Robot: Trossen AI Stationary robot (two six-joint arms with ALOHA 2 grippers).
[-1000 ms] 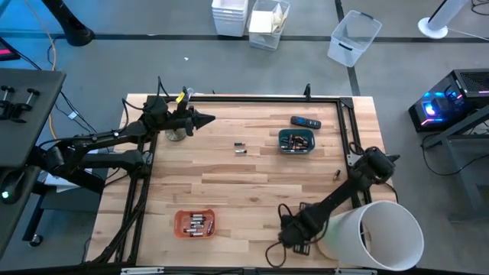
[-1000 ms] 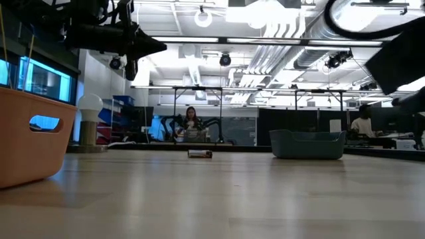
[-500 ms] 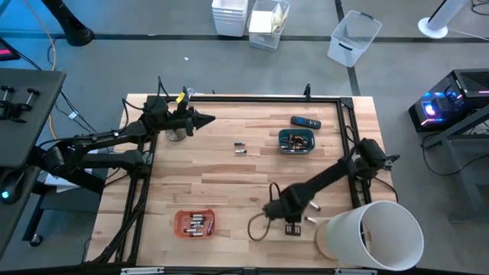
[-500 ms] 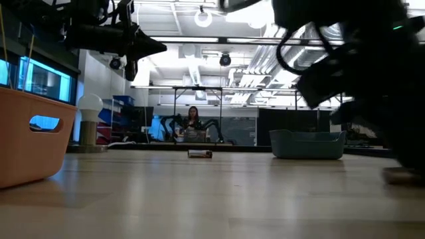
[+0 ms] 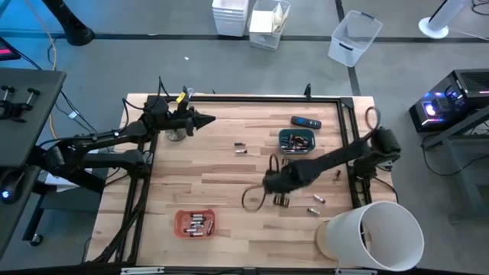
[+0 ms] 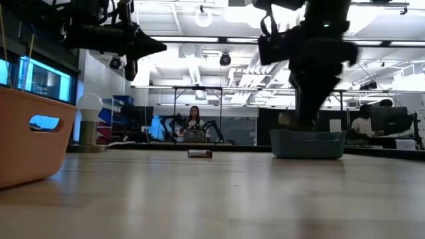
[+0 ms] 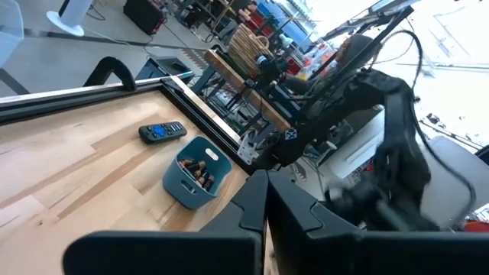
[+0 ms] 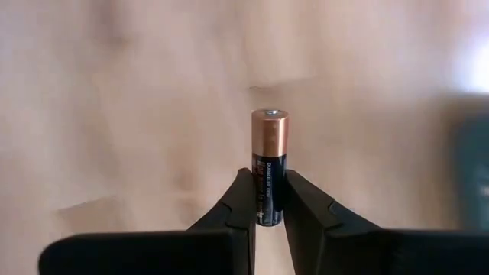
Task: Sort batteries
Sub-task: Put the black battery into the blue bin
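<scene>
On the far left I keep the left claw (image 5: 205, 119) parked, its fingers pressed shut on nothing, hovering above the back-left part of the worktop (image 5: 229, 191). Near the front-left edge sits the orange tray (image 5: 195, 223) with several batteries lying in it. Toward the middle, two loose batteries (image 5: 240, 147) lie on the bare wood.

Next comes the right claw (image 5: 269, 182), out over the centre of the worktop and carrying one battery (image 8: 269, 169). The right wrist view shows it pinched between the two fingers, copper end pointing away from the claw. So I judge I'm in the carry step: one cell picked, not yet dropped off.

Further right, the blue bin (image 5: 296, 142) holds more batteries, with a remote (image 5: 305, 122) just behind it. A few loose cells (image 5: 315, 200) lie near the white bucket (image 5: 370, 235).

Next I need to choose the correct container for this cell's size, bring the claw over it, and let go low.
</scene>
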